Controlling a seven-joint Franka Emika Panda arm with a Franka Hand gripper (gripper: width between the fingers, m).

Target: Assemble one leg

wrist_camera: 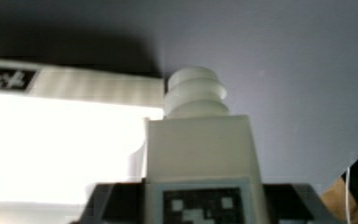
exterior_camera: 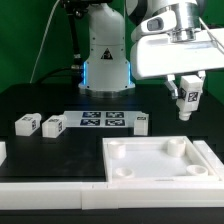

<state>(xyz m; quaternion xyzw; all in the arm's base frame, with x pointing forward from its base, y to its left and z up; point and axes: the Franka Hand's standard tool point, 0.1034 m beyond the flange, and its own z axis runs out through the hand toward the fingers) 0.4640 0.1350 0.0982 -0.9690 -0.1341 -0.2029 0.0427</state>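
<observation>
My gripper (exterior_camera: 186,95) is shut on a leg (exterior_camera: 187,102), a small white block with a black-and-white tag, and holds it in the air above the far right part of the white panel (exterior_camera: 160,160). In the wrist view the held leg (wrist_camera: 201,130) points away from the camera with its round stepped tip outward, tag side between the dark fingers (wrist_camera: 123,202). Three more legs lie on the table: two at the exterior view's left (exterior_camera: 27,124) (exterior_camera: 54,126) and one right of the marker board (exterior_camera: 141,123).
The marker board (exterior_camera: 102,122) lies on the black table behind the panel. A white rail (exterior_camera: 60,190) runs along the front edge. The robot base (exterior_camera: 105,55) stands at the back. In the wrist view the bright panel (wrist_camera: 60,130) lies below.
</observation>
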